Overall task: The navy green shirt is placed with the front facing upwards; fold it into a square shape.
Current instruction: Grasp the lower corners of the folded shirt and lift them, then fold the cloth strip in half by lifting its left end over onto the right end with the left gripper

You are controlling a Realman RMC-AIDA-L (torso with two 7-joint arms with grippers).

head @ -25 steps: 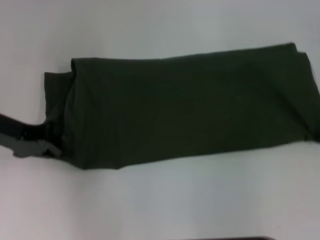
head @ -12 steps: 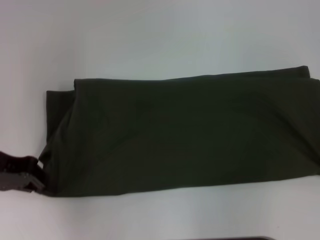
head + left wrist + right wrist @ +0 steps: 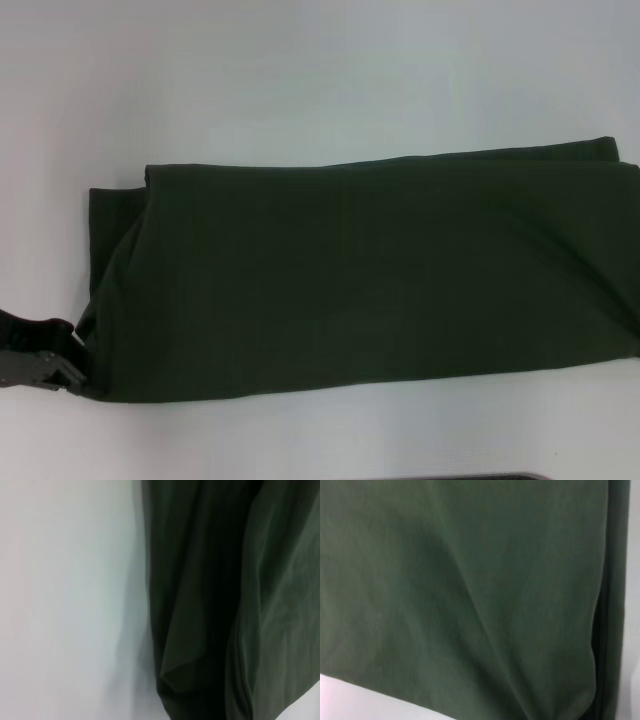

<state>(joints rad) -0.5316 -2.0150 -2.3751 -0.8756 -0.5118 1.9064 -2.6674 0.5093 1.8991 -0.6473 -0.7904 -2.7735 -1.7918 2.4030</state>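
Observation:
The navy green shirt (image 3: 360, 270) lies on the white table as a long, dark olive band running left to right, plain side up, with no lettering or collar showing. Its right end runs out of the head view. My left gripper (image 3: 72, 372) sits at the band's near left corner, its fingers closed on the cloth edge there. In the left wrist view, the shirt (image 3: 210, 605) appears as creased folds beside bare table. Smooth shirt fabric (image 3: 470, 590) fills the right wrist view. The right gripper shows in no view.
The white table (image 3: 300, 80) stretches bare behind the shirt, and a strip of it runs in front. A thin dark edge (image 3: 470, 477) shows at the very bottom of the head view.
The left gripper has moved nearer and to the left with the corner. The whole shirt has slid towards me, and its band now lies flatter and wider.

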